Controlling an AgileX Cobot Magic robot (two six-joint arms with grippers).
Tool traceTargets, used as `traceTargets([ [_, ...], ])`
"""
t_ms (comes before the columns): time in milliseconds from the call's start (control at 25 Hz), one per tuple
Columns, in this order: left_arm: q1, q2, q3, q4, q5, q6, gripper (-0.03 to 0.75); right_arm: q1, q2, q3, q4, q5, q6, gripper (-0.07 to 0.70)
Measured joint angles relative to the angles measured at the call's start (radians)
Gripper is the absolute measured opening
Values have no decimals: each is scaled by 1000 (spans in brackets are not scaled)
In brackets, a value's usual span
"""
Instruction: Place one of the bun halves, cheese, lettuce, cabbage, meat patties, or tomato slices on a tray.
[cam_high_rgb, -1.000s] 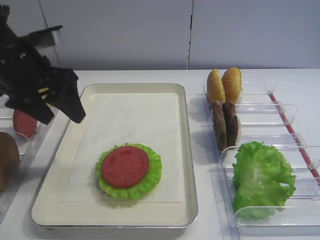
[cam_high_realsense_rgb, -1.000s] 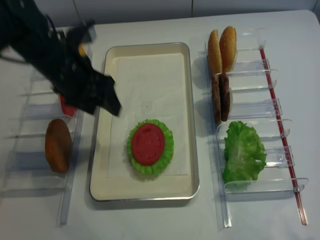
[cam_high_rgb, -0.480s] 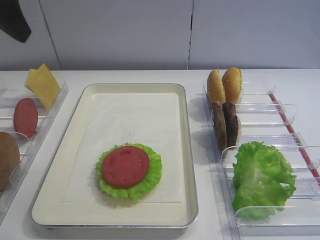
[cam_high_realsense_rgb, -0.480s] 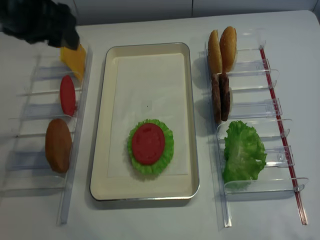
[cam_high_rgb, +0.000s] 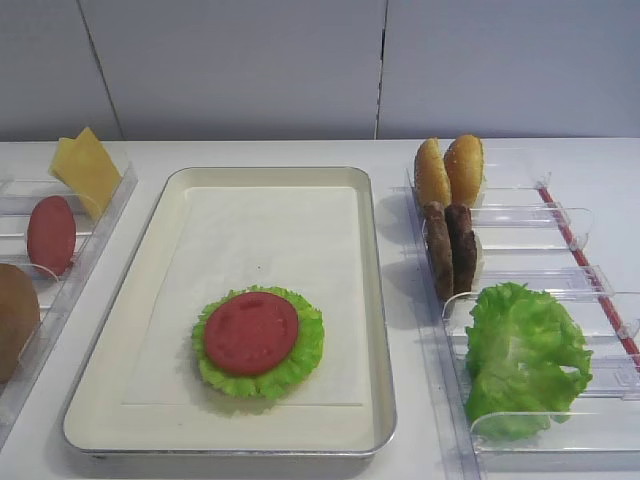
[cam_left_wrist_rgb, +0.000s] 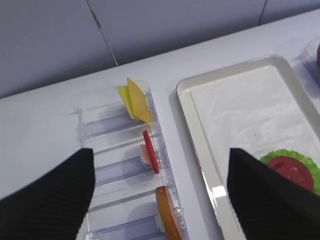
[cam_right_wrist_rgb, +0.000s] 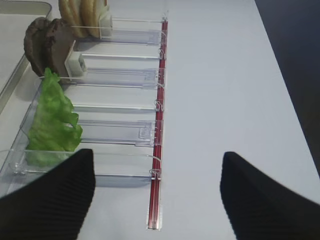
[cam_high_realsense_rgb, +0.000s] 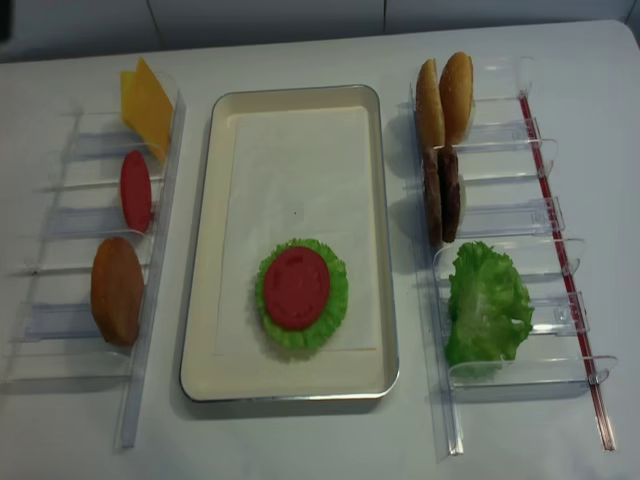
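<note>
Left gripper (cam_left_wrist_rgb: 160, 200) has pulled back off the tray (cam_high_rgb: 372, 300) toward 10 o'clock, jaws wide, empty. Tomato slice (cam_high_rgb: 251, 333) lies on lettuce leaf (cam_high_rgb: 310, 345) at tray's 6 o'clock; placement looks complete. Right gripper (cam_right_wrist_rgb: 157, 197) open, empty.

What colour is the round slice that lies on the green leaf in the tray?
Matte red tomato slice, clearest in the exterior high view.
</note>
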Motion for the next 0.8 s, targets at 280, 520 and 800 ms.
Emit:
traceTargets([
  [280, 0, -278, 142, 7, 2, -30, 545, 0, 0, 0, 0, 0, 0, 543],
  [520, 0, -533, 437, 18, 9, -95, 545, 0, 0, 0, 0, 0, 0, 543],
  [800, 0, -833, 799, 6, 15, -161, 545, 0, 0, 0, 0, 0, 0, 543],
])
